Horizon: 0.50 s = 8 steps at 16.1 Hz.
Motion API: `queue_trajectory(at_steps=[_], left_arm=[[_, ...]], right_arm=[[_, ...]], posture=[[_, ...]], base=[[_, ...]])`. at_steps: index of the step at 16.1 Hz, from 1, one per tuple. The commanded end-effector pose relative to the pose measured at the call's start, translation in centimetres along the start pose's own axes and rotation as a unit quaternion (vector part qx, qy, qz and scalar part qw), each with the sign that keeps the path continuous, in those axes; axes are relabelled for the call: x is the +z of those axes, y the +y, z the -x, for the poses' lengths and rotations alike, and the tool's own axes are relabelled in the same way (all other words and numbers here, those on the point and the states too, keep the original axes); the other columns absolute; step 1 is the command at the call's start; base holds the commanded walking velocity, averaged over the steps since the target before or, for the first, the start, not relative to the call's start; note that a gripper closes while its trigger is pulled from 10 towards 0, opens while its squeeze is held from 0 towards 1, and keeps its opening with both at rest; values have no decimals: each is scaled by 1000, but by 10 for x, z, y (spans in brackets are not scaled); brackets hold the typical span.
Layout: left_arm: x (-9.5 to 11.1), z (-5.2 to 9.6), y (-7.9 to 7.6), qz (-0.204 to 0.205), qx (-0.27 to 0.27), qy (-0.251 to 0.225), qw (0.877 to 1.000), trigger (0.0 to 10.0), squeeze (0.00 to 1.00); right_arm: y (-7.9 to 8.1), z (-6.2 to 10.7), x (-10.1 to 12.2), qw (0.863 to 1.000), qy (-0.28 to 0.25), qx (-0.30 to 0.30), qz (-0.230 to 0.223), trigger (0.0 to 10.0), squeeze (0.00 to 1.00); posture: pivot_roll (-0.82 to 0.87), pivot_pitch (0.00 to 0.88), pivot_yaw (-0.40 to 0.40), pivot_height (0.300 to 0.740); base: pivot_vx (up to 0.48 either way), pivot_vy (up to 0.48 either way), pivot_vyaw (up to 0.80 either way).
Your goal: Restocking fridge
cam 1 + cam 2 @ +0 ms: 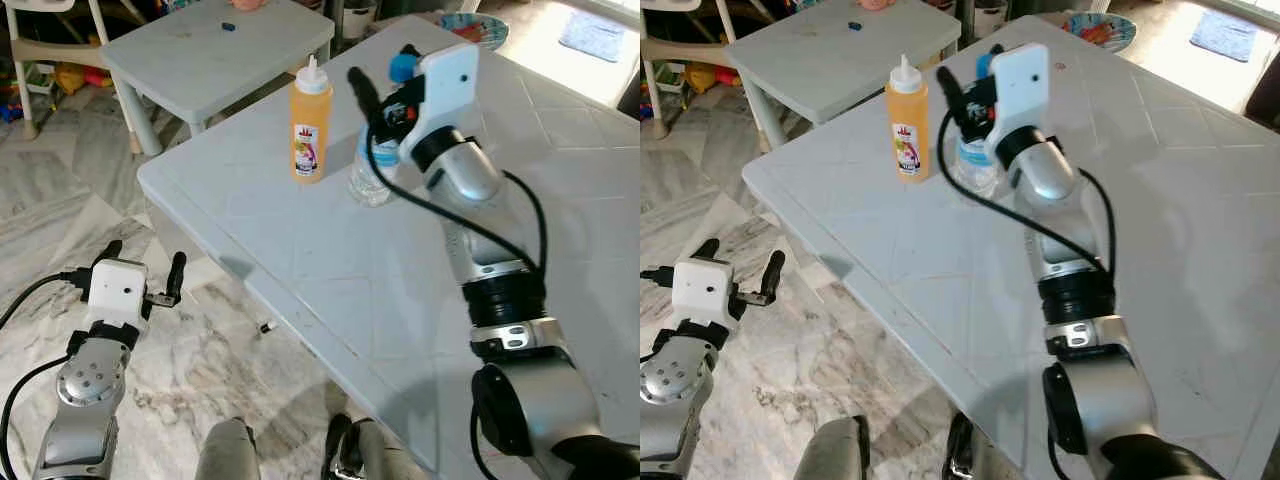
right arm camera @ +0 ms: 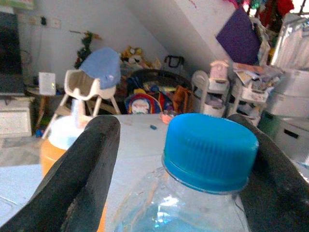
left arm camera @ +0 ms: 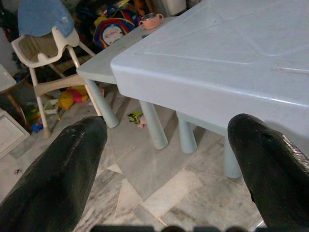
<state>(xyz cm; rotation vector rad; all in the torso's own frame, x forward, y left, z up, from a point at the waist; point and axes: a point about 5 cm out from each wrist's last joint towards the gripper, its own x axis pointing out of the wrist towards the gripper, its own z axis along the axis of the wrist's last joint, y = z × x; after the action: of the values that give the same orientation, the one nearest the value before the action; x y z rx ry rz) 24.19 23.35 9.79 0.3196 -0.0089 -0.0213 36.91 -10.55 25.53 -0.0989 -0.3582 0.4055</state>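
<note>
A clear water bottle [image 1: 371,181] with a blue cap [image 2: 210,147] stands on the pale table [image 1: 300,260], towards its far side. An orange sauce bottle [image 1: 310,125] with a white nozzle stands just to its left. My right gripper [image 1: 385,95] reaches over the table and is open, one black finger on each side of the water bottle's neck; the fingers [image 2: 82,179] flank the cap. My left gripper [image 1: 145,265] hangs low beside the table over the marble floor, open and holding nothing.
A smaller pale table [image 1: 200,50] stands behind on the left, with a white high chair [image 3: 48,53] and toys past it. A colourful plate [image 1: 475,30] lies at the big table's far end. The table edge [image 3: 203,92] is close to my left gripper.
</note>
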Motion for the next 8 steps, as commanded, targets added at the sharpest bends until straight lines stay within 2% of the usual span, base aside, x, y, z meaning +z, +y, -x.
queue_trajectory(at_steps=[1,4,8], left_arm=[[1,-2,-2,-7,-9,1,1000,10000,0],[-1,-4,-6,-3,-20,4,1000,10000,0],[-1,-6,-9,-4,-25,5,1000,10000,0]], right_arm=[[-2,0,5,1000,0,-8,1,0,0],[-2,1,9,1000,19,-10,-4,0,0],[0,9,2,998,61,-3,9,0,0]], posture=[[117,137,-34,740],[110,126,-35,740],[103,112,-38,740]], base=[[0,0,0],[0,0,0],[0,0,0]])
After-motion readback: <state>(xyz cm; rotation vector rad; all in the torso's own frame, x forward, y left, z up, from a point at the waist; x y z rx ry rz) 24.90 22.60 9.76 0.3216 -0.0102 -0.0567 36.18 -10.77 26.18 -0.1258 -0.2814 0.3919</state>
